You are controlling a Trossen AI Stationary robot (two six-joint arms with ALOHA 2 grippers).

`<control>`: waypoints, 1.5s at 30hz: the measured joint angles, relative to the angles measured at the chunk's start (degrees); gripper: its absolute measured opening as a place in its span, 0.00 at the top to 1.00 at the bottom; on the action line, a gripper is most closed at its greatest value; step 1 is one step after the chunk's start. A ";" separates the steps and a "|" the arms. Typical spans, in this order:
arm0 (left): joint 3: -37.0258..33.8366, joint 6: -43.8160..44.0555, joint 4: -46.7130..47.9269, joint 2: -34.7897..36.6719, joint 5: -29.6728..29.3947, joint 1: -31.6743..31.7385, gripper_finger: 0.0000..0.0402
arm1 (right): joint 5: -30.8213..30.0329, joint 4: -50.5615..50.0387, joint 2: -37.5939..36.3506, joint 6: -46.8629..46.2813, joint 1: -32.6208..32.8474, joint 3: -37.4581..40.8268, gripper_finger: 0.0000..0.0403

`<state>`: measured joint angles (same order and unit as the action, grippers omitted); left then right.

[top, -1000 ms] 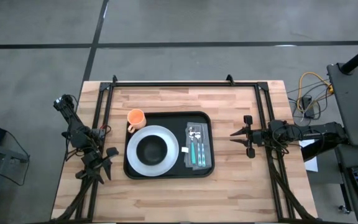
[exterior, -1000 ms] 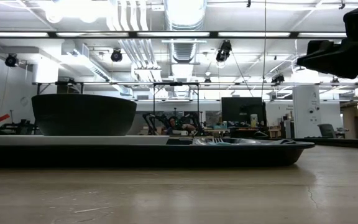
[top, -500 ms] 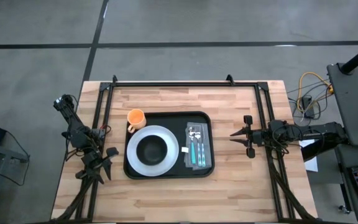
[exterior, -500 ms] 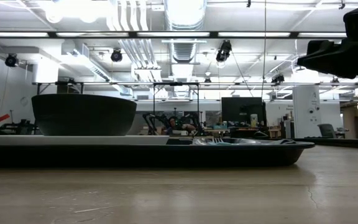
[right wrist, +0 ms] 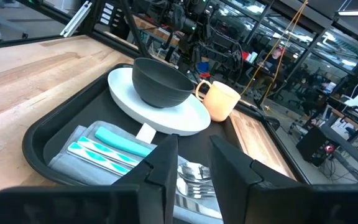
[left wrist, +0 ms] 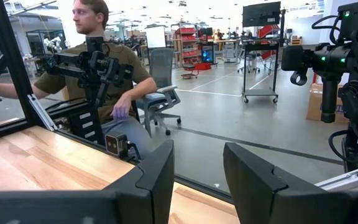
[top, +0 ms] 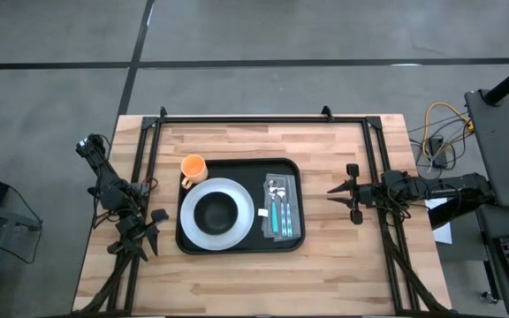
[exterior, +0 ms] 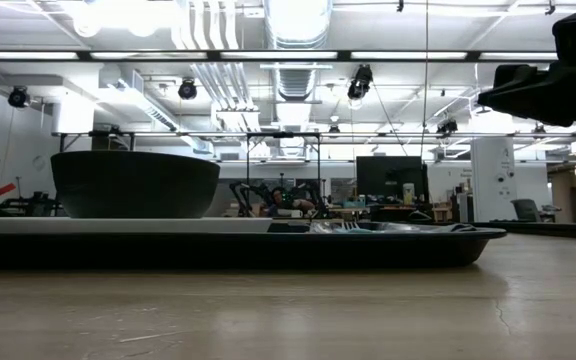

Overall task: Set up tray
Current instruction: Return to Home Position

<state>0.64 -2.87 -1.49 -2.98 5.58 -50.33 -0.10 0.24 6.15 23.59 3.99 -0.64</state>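
**Tray centred, both arms drawn aside**

Tray (top: 246, 170) sits mid-table with bare wood on all sides, widest on the right. Left gripper (left wrist: 197, 152) off tray's near-left corner, fingers apart, empty. Right gripper (right wrist: 192, 142) right of tray, not touching, fingers narrowly parted, empty. Plank table (top: 237, 283); grey floor (top: 237, 35); seated person (left wrist: 114, 74) beyond.

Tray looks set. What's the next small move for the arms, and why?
Probably just park both arms: the tray holds plate, bowl and cutlery on the napkin, and the left gripper and right gripper are open, empty, clear of it.
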 joint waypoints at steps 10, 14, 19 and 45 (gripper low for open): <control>0.02 0.00 -0.01 0.00 0.01 -0.02 0.70 | 0.00 0.00 0.00 0.00 0.00 0.00 0.83; 0.01 0.00 -0.01 0.00 0.00 0.00 0.70 | 0.00 -0.01 0.00 0.00 0.00 0.00 0.81; 0.01 0.01 0.01 0.00 0.02 -0.02 0.70 | 0.00 0.00 0.00 0.00 0.00 0.02 0.80; 0.00 0.00 0.02 0.00 0.01 0.00 0.70 | 0.00 -0.01 0.00 0.00 0.00 0.02 0.80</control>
<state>0.64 -2.87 -1.48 -2.98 5.59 -50.33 -0.10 0.23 6.15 23.59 3.99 -0.62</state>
